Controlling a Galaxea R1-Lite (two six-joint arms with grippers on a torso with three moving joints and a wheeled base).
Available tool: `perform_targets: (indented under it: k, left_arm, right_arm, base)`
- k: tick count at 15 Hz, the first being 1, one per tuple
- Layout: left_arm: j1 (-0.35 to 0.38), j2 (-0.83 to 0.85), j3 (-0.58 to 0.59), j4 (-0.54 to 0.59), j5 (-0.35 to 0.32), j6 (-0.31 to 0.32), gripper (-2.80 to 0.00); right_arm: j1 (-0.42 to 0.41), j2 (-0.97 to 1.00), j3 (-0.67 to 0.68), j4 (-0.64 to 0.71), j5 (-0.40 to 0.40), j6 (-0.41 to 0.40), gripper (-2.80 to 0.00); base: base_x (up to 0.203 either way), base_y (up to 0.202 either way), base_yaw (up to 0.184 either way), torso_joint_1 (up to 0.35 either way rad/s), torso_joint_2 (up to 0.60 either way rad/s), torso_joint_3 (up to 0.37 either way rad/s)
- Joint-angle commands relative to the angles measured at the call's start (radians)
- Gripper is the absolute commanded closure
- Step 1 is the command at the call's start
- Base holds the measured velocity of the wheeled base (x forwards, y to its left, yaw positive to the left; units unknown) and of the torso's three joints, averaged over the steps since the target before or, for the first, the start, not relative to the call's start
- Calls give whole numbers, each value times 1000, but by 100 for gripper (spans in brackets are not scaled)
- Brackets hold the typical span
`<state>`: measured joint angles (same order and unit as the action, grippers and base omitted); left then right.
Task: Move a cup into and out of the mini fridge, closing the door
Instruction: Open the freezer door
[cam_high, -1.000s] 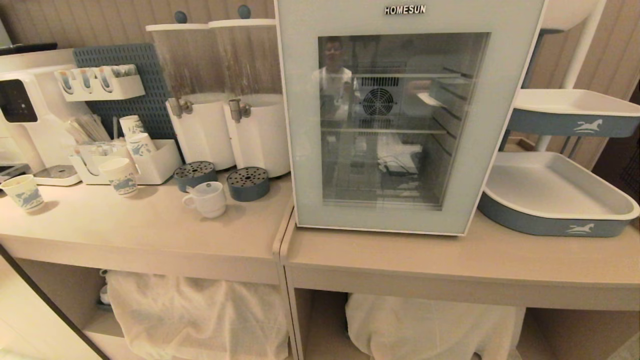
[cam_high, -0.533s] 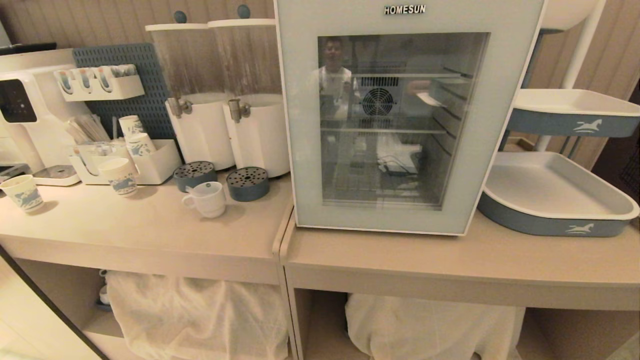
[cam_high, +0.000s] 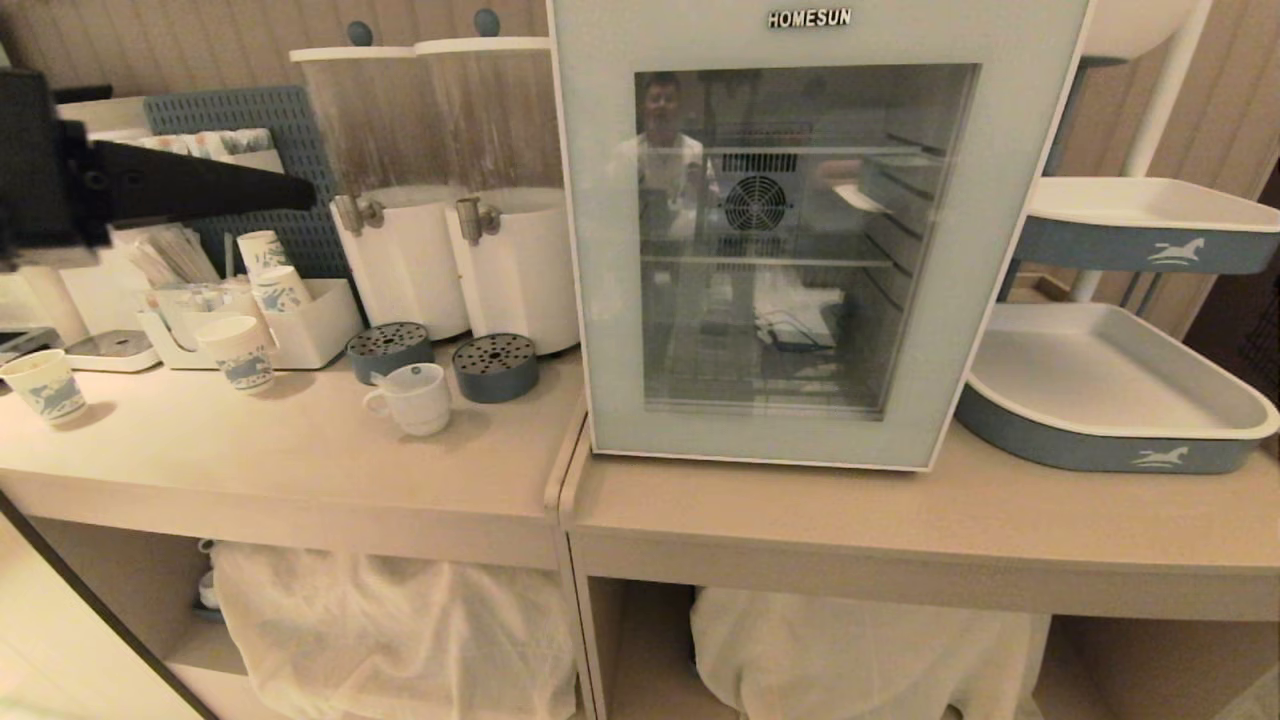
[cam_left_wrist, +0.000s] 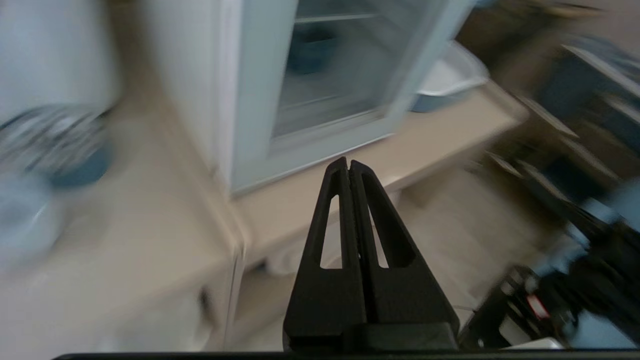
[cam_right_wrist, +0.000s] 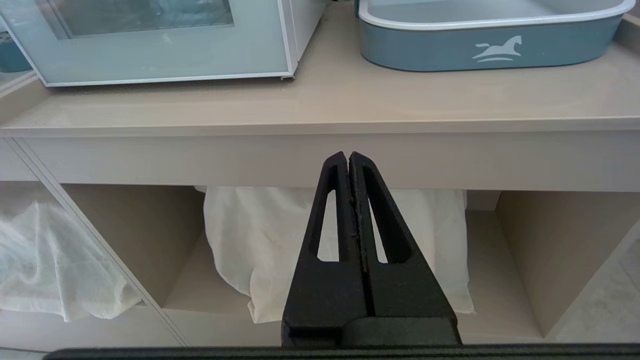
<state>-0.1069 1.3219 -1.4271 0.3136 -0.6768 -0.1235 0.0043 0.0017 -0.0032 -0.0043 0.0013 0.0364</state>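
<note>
At the upper left of the head view the left pincer (cam_high: 300, 192) reaches in level, its two black fingers pressed together and holding nothing, its tip just left of the two white drink dispensers (cam_high: 455, 190) and well above the surface (cam_high: 300, 450). From the left wrist the same pincer (cam_left_wrist: 348, 165) shows closed, pointing toward the lower front corner of the mini fridge (cam_left_wrist: 220, 95). The right pincer (cam_right_wrist: 348, 157) is likewise closed and empty, hanging low before the surface's front edge, below the fridge and the tray.

One cup (cam_high: 415, 398), a squat white mug with its handle toward the left, stands on the surface just in front of two round blue drip trays (cam_high: 440, 360) and left of the mini fridge (cam_high: 810, 230). The door (cam_high: 600, 250) is shut, its glass showing wire shelves with no cup on them. Two loose paper cups (cam_high: 240, 352) stand further left, with two more sitting in a white organiser (cam_high: 320, 325). Right of the fridge two blue-and-white trays (cam_high: 1110, 440) sit one above the other on a stand.
</note>
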Motion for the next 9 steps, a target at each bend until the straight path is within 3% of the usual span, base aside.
perform_targets:
  k: [1,2,4,9]
  left_arm:
    - [109,222,-1,-146,-337,32,0]
    - [146,284,34,-275,-432,66,0]
    - [178,381,75,-448,-511,98,0]
    - [173,525,81,-551,-589,156,0]
  right_arm:
    - [0,1,2,-3,0,1,0]
    - [0,1,2,-3,0,0,0]
    - [0,1,2,-2,0,0,0]
    - [0,1,2,0,0,0,0]
  base:
    - [0,0,0,0,0,0]
    - [0,0,0,0,0,0]
    - [0,0,0,0,0,0]
    - [0,0,0,0,0,0]
